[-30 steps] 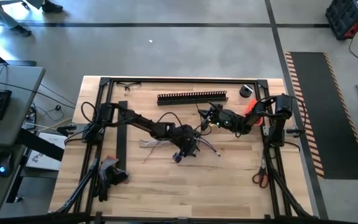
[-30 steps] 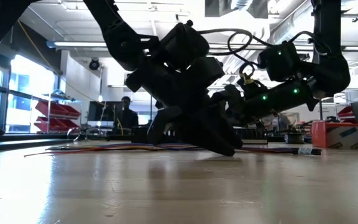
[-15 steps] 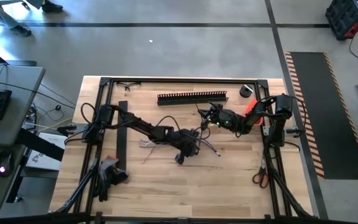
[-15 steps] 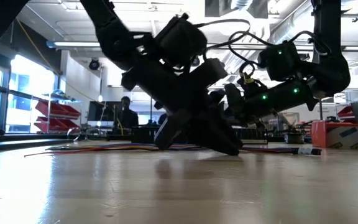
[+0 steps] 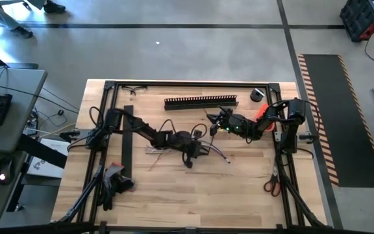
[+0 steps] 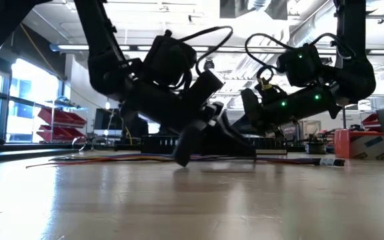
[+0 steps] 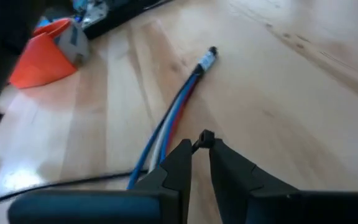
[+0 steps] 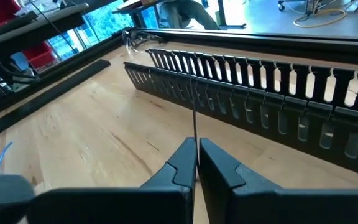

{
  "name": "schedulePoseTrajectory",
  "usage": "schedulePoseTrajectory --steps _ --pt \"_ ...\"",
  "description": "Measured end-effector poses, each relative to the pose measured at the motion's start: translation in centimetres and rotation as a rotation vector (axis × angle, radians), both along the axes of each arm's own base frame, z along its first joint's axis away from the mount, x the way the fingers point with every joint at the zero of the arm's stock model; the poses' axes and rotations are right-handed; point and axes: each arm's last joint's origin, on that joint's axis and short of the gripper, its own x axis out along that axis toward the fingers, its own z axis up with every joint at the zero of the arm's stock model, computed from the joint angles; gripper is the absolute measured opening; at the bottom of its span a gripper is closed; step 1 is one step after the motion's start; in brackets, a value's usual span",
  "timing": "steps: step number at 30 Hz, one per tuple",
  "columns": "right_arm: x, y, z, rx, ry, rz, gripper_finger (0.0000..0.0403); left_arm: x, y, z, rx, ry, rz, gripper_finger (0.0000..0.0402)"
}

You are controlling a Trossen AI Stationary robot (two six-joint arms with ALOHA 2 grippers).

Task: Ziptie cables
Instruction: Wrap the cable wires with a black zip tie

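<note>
Left tool (image 5: 188,160) at the middle of the high view, low over the table (image 5: 174,198), just below frame centre. In the left wrist view (image 7: 201,144), fingers drawn nearly together, only a slim slit between them, with a small dark piece (image 7: 206,137) caught at the tips; impossible to say what that piece is.

The cables (image 5: 156,151) at frame centre in the high view, flat on the table, spread left and right from under the left arm, one thin end curling out toward the right (image 5: 221,155). Up close in the left wrist view, a blue, red and white bunch (image 7: 174,117) running alongside one finger and ending in a small capped tip on the bare wood. In the low view, the same wires (image 6: 112,159) as thin coloured lines along the table at mid-left of the frame.

Right tool (image 5: 220,125) right of centre in the high view, just below the black slotted strip (image 5: 200,102). Closed in the right wrist view (image 8: 197,151), pinching a thin dark strand (image 8: 194,106) that stands straight out from the tips toward the slotted strip (image 8: 260,87).

Orange-handled scissors (image 5: 271,185) at lower right of the high view, well apart from both tools. A small black roll (image 5: 257,95) at upper right.
</note>
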Motion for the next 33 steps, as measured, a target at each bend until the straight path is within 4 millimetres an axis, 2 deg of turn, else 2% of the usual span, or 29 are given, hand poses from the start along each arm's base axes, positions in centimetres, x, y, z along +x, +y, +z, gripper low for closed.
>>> schedulePoseTrajectory --steps 16,20,24,29,33 --pt "0.0 0.0 0.0 0.007 -0.002 -0.001 0.0 0.2 0.5 0.0 0.0 -0.063 0.007 0.0042" --pt "0.0 0.0 0.0 0.014 -0.006 -0.003 0.0 0.3 -0.3 0.4 0.071 -0.082 -0.039 0.0065" --pt "0.0 0.1 -0.2 0.042 0.005 0.007 0.0 0.2 -0.7 1.0 0.095 -0.058 0.053 0.0099" --pt "-0.1 0.7 -1.5 0.111 0.045 -0.025 0.0 -0.9 -0.4 2.9 0.071 0.027 0.159 0.0126" --pt "-0.2 1.7 -2.3 0.137 0.037 -0.118 0.0 -3.9 0.8 3.5 -0.007 0.033 0.245 0.0127"
